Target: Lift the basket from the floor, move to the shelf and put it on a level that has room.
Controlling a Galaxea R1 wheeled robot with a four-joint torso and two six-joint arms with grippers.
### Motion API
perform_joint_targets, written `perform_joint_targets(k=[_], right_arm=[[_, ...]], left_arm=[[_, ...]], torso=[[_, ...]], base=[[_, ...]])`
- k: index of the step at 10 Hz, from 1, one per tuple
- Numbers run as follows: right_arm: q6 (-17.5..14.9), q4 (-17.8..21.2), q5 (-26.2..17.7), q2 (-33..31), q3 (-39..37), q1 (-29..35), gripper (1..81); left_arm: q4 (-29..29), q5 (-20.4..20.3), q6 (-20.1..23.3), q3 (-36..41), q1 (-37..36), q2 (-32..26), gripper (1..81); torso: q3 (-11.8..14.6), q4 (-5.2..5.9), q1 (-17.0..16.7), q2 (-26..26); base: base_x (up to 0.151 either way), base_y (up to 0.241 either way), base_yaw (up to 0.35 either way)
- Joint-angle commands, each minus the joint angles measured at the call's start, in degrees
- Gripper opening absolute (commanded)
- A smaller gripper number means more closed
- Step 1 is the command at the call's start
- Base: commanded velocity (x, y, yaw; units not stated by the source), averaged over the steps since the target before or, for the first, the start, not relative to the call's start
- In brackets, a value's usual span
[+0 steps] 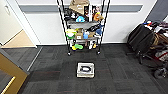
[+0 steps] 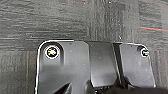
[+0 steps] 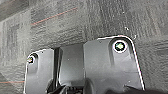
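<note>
ahead on the floor, the basket (image 1: 85,70) sits before the shelf (image 1: 83,25); approach squarely; either end effector's opening i cannot tell.

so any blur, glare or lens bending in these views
Head view: soft all over, even lighting, the white wall band bows from the wide lens; the white box-like basket on dark carpet casts little shadow. Both wrist views: blurred carpet, bright glints on the round fittings.

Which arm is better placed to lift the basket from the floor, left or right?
Neither clearly. In the head view the basket sits on the carpet near the picture's middle, before the shelf. Both wrist views show carpet, no basket.
</note>
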Motion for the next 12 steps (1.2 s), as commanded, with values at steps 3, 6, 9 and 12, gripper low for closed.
perform_joint_targets(k=[3,6,9,12], right_arm=[[0.15,0.28,-3.22,-0.81,-0.25,0.72,81.1],[0.07,0.19,-3.22,0.15,-2.53,0.37,81.1],[0.07,0.1,-3.31,1.56,-4.73,0.11,81.1],[0.07,-0.25,-3.31,2.44,-6.4,-0.33,81.1]], left_arm=[[0.23,3.4,0.04,0.32,-1.35,-0.47,81.1],[0.23,3.58,0.04,0.24,-0.57,-0.38,81.1],[-0.21,3.31,0.04,-0.12,-0.03,-0.73,81.1],[-0.39,3.22,0.04,-0.12,-0.03,-0.38,81.1]], torso=[[-0.02,0.0,0.04,0.02],[-0.02,0.0,0.06,0.02],[-0.02,0.0,0.04,0.02],[-0.05,0.0,0.06,0.02]], base=[[0.111,0.0,0.0],[0.115,0.0,0.0],[0.122,0.0,0.0],[0.125,0.0,0.0]])
